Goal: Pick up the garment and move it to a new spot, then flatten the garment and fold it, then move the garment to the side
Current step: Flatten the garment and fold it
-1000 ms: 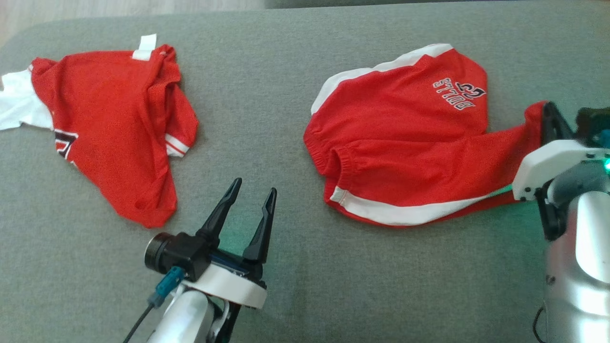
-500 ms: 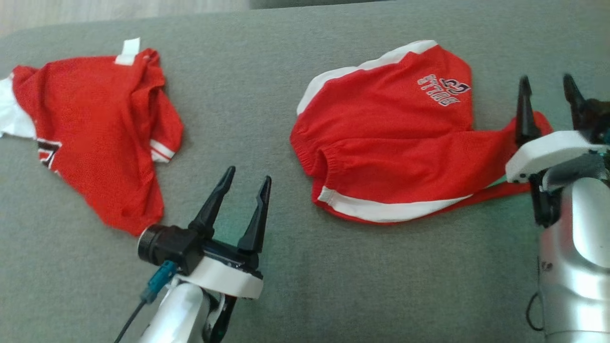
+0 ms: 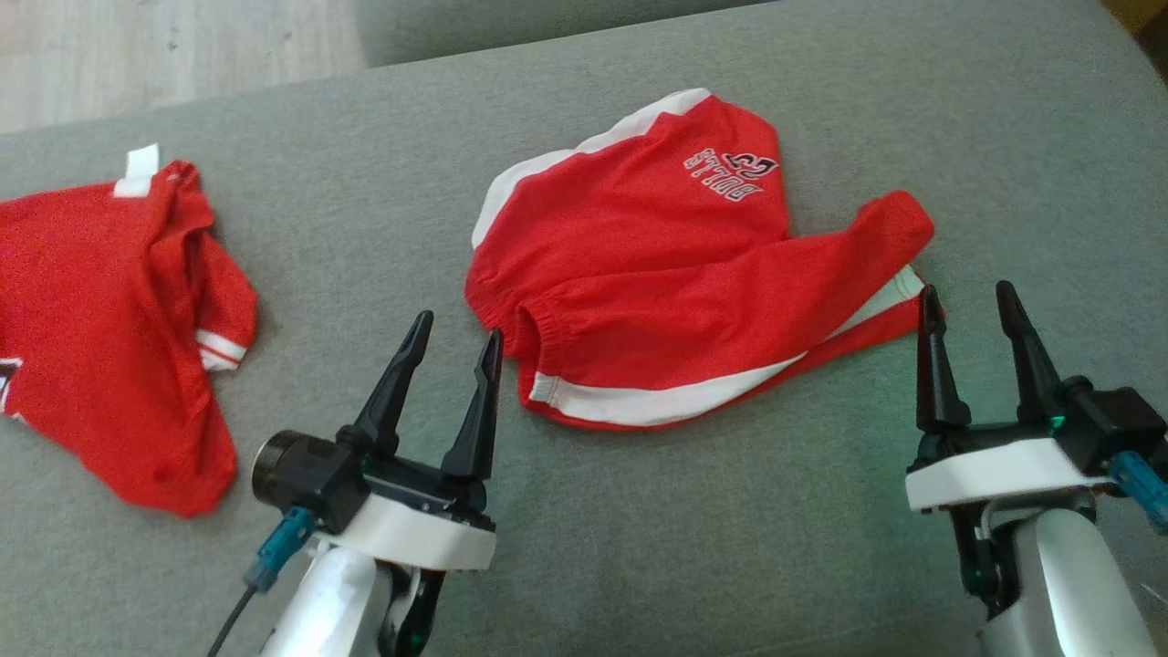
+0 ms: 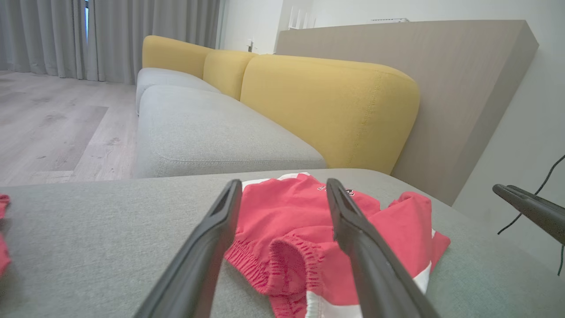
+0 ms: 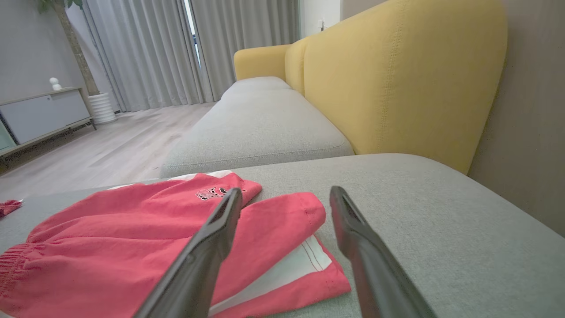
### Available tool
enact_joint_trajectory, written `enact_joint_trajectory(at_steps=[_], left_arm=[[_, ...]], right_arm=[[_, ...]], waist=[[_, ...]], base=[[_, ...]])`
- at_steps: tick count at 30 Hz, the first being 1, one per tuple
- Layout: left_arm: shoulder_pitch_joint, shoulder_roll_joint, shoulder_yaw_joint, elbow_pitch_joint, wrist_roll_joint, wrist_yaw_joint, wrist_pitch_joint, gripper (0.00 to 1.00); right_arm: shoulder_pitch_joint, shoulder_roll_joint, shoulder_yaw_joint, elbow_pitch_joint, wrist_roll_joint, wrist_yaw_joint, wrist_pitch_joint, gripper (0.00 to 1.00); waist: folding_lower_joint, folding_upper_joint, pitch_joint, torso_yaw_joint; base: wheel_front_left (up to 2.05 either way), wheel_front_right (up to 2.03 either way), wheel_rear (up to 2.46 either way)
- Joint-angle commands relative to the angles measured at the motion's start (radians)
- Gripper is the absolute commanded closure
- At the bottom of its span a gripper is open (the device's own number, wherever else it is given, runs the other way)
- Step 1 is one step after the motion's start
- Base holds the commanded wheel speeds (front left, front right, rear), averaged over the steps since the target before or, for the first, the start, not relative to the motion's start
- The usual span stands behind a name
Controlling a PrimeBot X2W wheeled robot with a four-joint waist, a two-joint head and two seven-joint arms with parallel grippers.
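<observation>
The garment (image 3: 657,274) is a pair of red shorts with white side stripes and a small logo. It lies loosely folded on the grey cushion (image 3: 693,511), one leg draped to the right. My left gripper (image 3: 460,325) is open just left of the waistband (image 4: 282,256), touching nothing. My right gripper (image 3: 966,290) is open with nothing in it, close to the leg's hem (image 5: 309,265). In the left wrist view the garment (image 4: 287,216) shows between my left gripper's (image 4: 283,183) fingers. In the right wrist view the garment (image 5: 110,229) lies ahead and left of my right gripper (image 5: 287,191).
A second red garment (image 3: 100,319) with white trim lies crumpled at the cushion's far left. Yellow backrests (image 4: 331,106) and another grey seat (image 5: 260,128) stand beyond the cushion. Wooden floor (image 3: 137,46) shows past the far edge. A finger of my other gripper (image 4: 529,210) shows at the right.
My right gripper has opened, let go of the shorts' leg and drawn back toward the near edge. The leg now rests on the cushion. The head camera has shifted.
</observation>
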Motion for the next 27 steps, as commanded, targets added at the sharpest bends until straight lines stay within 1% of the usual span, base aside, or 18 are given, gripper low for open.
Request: enact_joint_trajectory(at_steps=[1,8,15,22,27], left_arm=[[-0.016,-0.002,0.030,-0.039,-0.005,0.002,-0.008,0.00],[-0.021,0.003,0.010,-0.037,-0.011,0.002,-0.008,0.00],[-0.035,0.017,-0.052,-0.007,-0.033,0.002,-0.008,0.00],[-0.074,0.045,-0.128,0.045,-0.071,0.002,-0.008,0.00],[-0.114,0.069,-0.168,0.118,-0.083,0.002,-0.007,0.00]], right_arm=[[-0.021,-0.004,0.028,-0.043,0.006,-0.001,-0.016,0.00],[-0.035,-0.004,0.008,-0.063,0.002,-0.001,-0.021,0.00],[-0.036,-0.003,-0.002,-0.063,0.000,-0.001,-0.023,0.00],[-0.046,-0.003,-0.006,-0.070,0.032,-0.001,-0.025,0.00],[-0.056,-0.003,-0.004,-0.072,0.030,-0.001,-0.026,0.00]], waist=[[0.0001,0.0000,-0.002,-0.011],[0.0001,0.0000,0.000,-0.022],[0.0001,0.0000,0.010,-0.025],[0.0001,0.0000,0.030,-0.028],[0.0001,0.0000,0.043,-0.033]], base=[[0.00,0.00,0.00],[0.00,0.00,0.00],[0.00,0.00,0.00],[0.00,0.00,0.00],[0.00,0.00,0.00]])
